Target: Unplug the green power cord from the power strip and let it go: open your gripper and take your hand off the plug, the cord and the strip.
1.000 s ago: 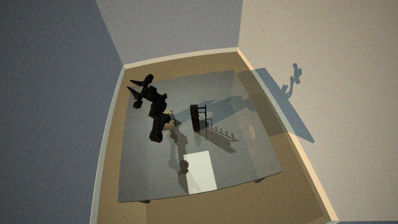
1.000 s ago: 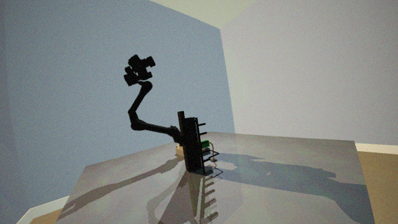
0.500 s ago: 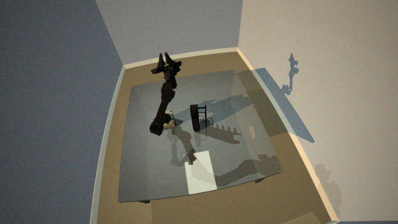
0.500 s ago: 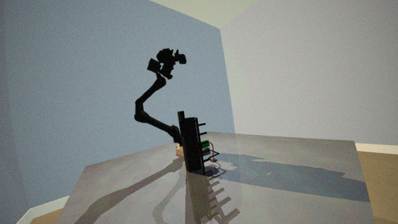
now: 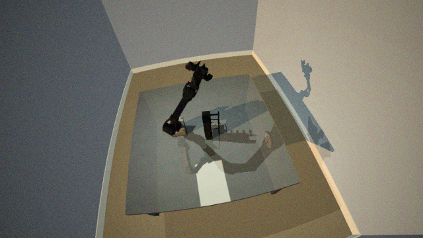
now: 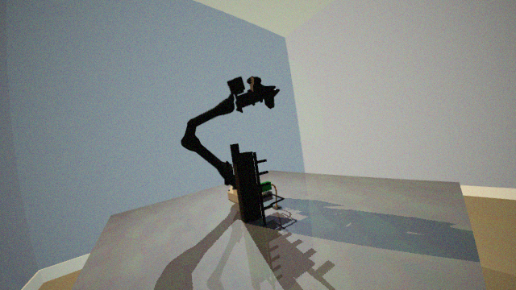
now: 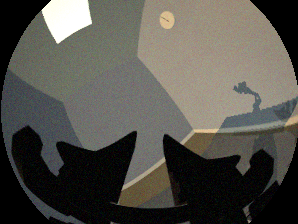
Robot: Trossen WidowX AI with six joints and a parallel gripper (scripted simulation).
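My gripper (image 5: 201, 63) (image 6: 277, 89) (image 7: 149, 136) is partly open and empty, with a narrow gap between its fingertips. It is raised high above the table, well clear of the green plug. The green plug (image 6: 266, 186) shows as a small block at the right side of a tall black upright unit (image 5: 207, 125) (image 6: 249, 189). A thin tan cord (image 6: 276, 194) bends down beside the plug. The power strip cannot be told apart from the dark parts there. Whether the plug sits in a socket is too small to tell. Plug and cord are not in the wrist view.
The grey table (image 5: 165, 185) (image 6: 403, 193) carries the arm's base, close beside the upright unit. Thin black rods (image 6: 263, 161) stick out from the unit's right side. Long shadows and a bright light patch lie across the table. The wrist view shows mainly walls.
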